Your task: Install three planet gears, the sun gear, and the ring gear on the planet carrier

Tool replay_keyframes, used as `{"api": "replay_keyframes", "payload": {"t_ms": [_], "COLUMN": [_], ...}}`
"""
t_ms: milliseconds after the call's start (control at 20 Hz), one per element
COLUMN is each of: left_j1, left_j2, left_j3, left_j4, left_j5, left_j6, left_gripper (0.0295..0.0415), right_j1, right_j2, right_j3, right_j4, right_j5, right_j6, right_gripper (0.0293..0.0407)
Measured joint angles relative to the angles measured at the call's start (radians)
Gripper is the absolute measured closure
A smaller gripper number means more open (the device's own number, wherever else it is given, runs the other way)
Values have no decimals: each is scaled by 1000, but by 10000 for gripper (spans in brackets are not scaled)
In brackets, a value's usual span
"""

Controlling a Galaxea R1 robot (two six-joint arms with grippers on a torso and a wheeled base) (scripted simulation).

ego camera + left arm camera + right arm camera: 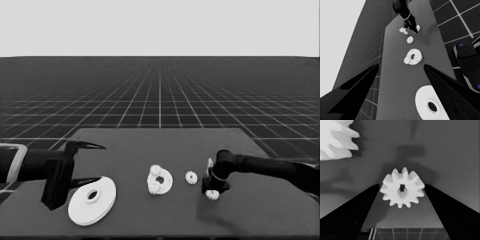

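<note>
Dark table under a blank horizon, and at its left end the left gripper waits spread wide beside the larger round part, with the smaller round part mid-table already carrying two gears. Right of it a loose gear sits apart, then the right gripper, fingers parted around another gear, nothing clamped yet. Best to centre, close squarely on the teeth and lift straight; the near edge is close, with open room toward the middle.
</note>
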Motion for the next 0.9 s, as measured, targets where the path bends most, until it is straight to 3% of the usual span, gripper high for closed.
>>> {"api": "replay_keyframes", "payload": {"t_ms": [100, 200, 600, 650, 750, 900], "left_j1": [0, 0, 0, 0, 0, 0], "left_j2": [0, 0, 0, 0, 0, 0], "left_j3": [0, 0, 0, 0, 0, 0], "left_j4": [0, 0, 0, 0, 0, 0], "left_j5": [0, 0, 0, 0, 0, 0], "left_j6": [0, 0, 0, 0, 0, 0], "left_gripper": [326, 326, 326, 326, 326, 326], "right_j1": [-2, -2, -2, 71, 171, 212], "right_j2": [1, 1, 1, -29, -49, -53], "right_j3": [-2, -3, -3, 73, 122, 132], "right_j4": [-2, -2, -2, 68, 151, 189], "right_j5": [1, 2, 2, -48, -86, -99], "right_j6": [-1, -1, -1, 29, 49, 53], "right_gripper": [315, 386, 387, 387, 387, 387]}}
